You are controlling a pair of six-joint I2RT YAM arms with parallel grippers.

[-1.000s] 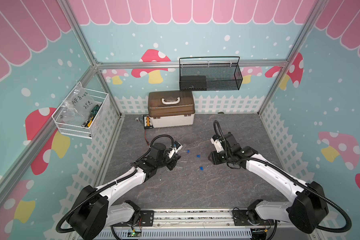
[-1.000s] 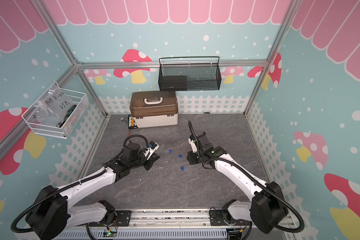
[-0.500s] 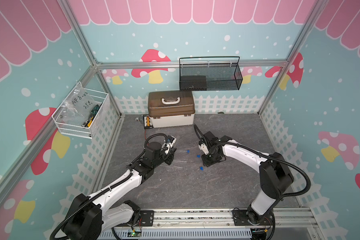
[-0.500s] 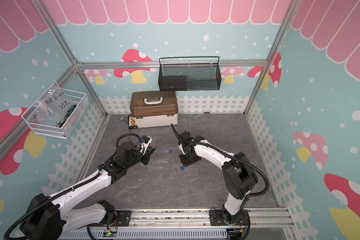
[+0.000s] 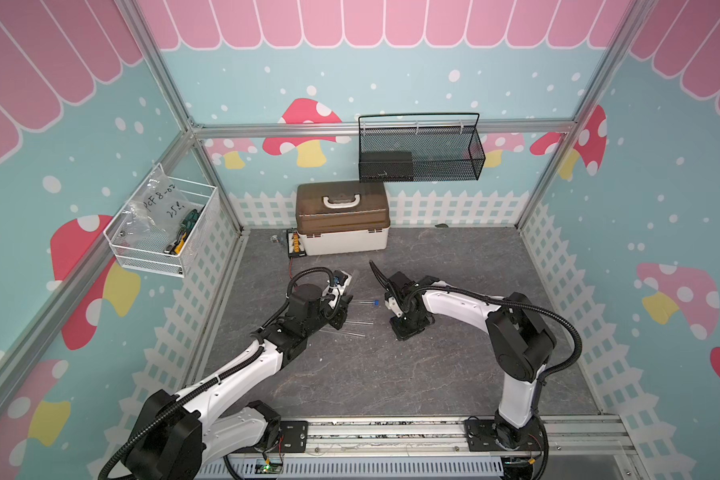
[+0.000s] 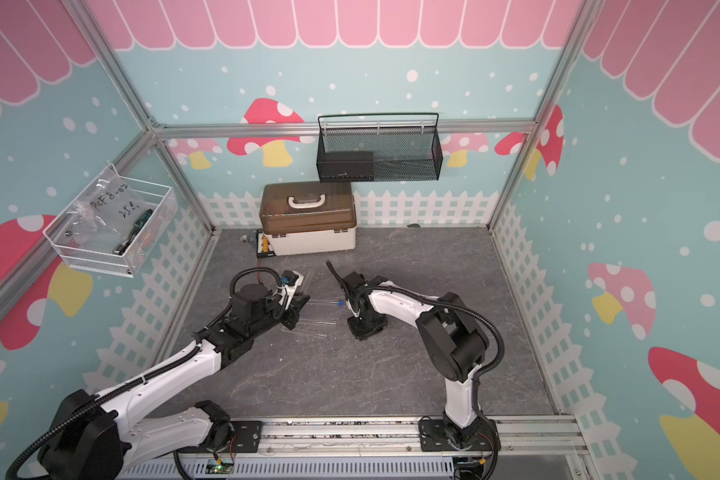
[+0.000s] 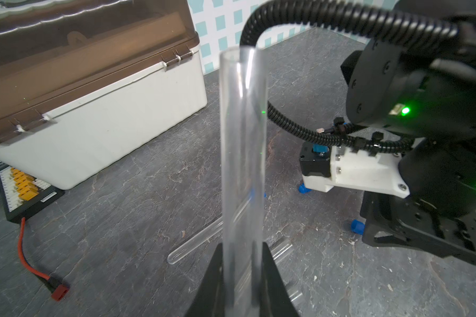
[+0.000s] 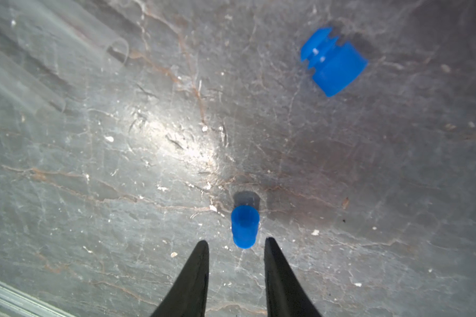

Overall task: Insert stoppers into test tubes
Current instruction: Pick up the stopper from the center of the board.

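- While the left jaws are clamped on an upright clear test tube point(image 7: 243, 153) near its lower end, its open mouth stands free, in front of the brown-lidded toolbox point(image 5: 341, 216).
- Right jaws gape partly, holding nothing, low over the counter point(image 5: 391, 374); a blue stopper point(image 8: 244, 226) stands at their tips, ungripped.
- Second stopper point(image 8: 333, 64) lies on its side nearby.
- Loose tubes point(image 5: 352, 328) lie between the arms, crowding that patch.
- Farther from the toolbox, open counter runs to the front rail point(image 5: 391, 428).
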